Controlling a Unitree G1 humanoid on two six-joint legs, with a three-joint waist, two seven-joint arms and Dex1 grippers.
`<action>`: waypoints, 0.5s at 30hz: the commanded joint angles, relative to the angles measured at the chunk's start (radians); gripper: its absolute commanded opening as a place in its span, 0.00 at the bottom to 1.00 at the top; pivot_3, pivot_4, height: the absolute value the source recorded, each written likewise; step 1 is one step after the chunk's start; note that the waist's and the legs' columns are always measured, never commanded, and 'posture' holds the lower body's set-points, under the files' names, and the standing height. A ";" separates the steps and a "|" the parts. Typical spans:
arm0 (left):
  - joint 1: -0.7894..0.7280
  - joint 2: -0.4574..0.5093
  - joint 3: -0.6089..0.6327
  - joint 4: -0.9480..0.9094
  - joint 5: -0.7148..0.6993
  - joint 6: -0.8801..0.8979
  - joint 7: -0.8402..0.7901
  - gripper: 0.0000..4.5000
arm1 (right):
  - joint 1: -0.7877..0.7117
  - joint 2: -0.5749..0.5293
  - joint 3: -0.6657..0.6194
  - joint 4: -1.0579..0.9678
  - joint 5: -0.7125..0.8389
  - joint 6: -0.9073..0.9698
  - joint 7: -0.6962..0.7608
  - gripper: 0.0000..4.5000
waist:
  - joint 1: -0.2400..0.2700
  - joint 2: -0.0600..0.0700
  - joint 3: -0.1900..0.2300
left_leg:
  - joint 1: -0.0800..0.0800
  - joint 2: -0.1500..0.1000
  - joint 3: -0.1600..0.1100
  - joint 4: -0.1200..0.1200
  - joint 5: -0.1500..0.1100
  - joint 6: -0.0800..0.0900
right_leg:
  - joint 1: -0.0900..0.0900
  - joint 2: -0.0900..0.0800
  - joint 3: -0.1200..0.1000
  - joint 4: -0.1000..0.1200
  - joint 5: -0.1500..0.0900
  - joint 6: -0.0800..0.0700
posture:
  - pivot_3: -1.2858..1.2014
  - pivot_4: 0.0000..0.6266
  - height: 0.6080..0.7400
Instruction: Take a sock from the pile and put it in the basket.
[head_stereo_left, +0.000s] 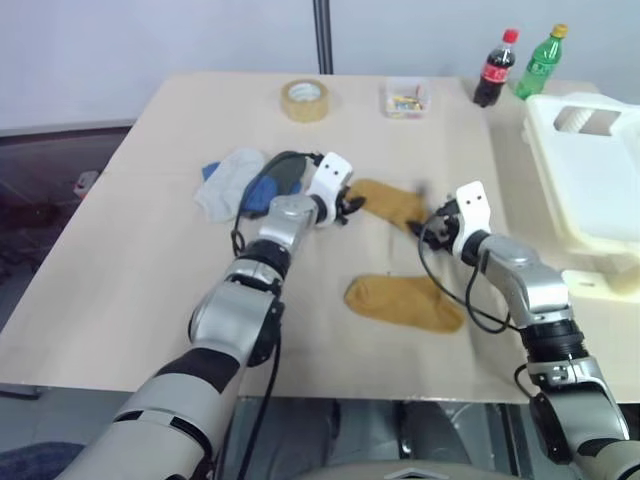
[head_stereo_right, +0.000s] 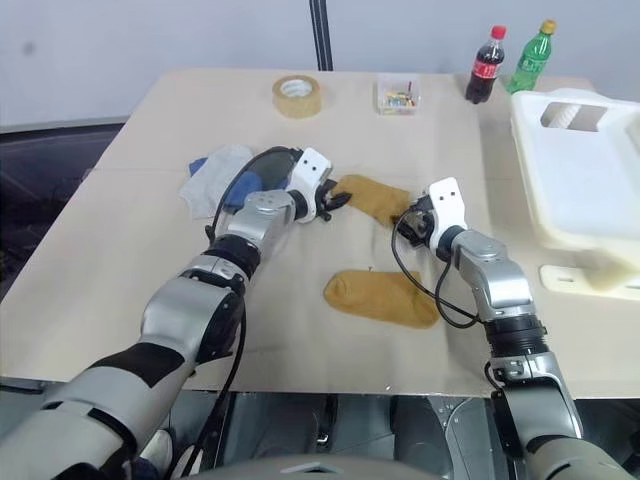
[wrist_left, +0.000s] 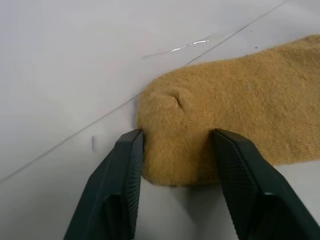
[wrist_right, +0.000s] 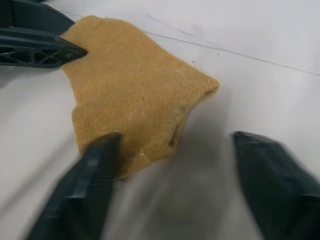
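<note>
Nearest lies a mustard sock (head_stereo_left: 404, 303), flat and ribbed, on the tan table (head_stereo_left: 150, 250), just short of the right gripper (head_stereo_left: 432, 222) and apart from it. A second mustard sock (head_stereo_left: 388, 203) stretches between the two grippers. The left gripper (head_stereo_left: 347, 207) has its black fingers (wrist_left: 120, 190) set against either side of that sock's rounded toe, not yet closed on the knit. The right gripper's fingers (wrist_right: 95, 185) stand apart, one over the sock's cuff end, nothing gripped.

Behind the left hand sits the pile (head_stereo_left: 245, 180) of white, blue and dark socks. The basket (head_stereo_left: 590, 180), cream plastic with a slotted rim, is off to the right hand's outer side. Beyond both hands stand a tape roll (head_stereo_left: 304, 100), a small clear box (head_stereo_left: 405, 99) and two bottles (head_stereo_left: 495, 68).

The right wrist view also catches the left gripper's fingertip at the sock's far end.
</note>
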 joint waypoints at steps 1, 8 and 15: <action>-0.012 -0.004 0.014 0.015 0.016 -0.015 -0.011 0.41 | 0.002 0.005 -0.016 -0.044 -0.001 0.002 -0.003 0.40 | -0.004 0.000 0.000 | 0.000 0.000 0.000 0.000 0.000 0.000 | 0.000 0.000 0.000 0.001 0.000 0.000 | 0.52 0.24 0.99; 0.048 -0.009 0.039 -0.022 0.001 -0.002 -0.064 0.01 | 0.023 0.002 -0.017 -0.088 0.004 0.006 0.009 0.00 | -0.018 0.000 0.000 | 0.000 0.000 0.000 0.001 0.000 0.000 | 0.001 0.000 0.000 0.001 0.000 0.000 | 0.52 0.24 0.99; 0.103 0.000 0.055 -0.094 -0.001 0.022 -0.080 0.01 | 0.026 0.001 -0.008 -0.100 0.008 -0.019 0.045 0.00 | -0.018 0.000 0.000 | 0.001 0.000 0.000 0.001 0.000 0.000 | 0.001 0.000 0.001 0.001 0.000 0.000 | 0.52 0.24 0.99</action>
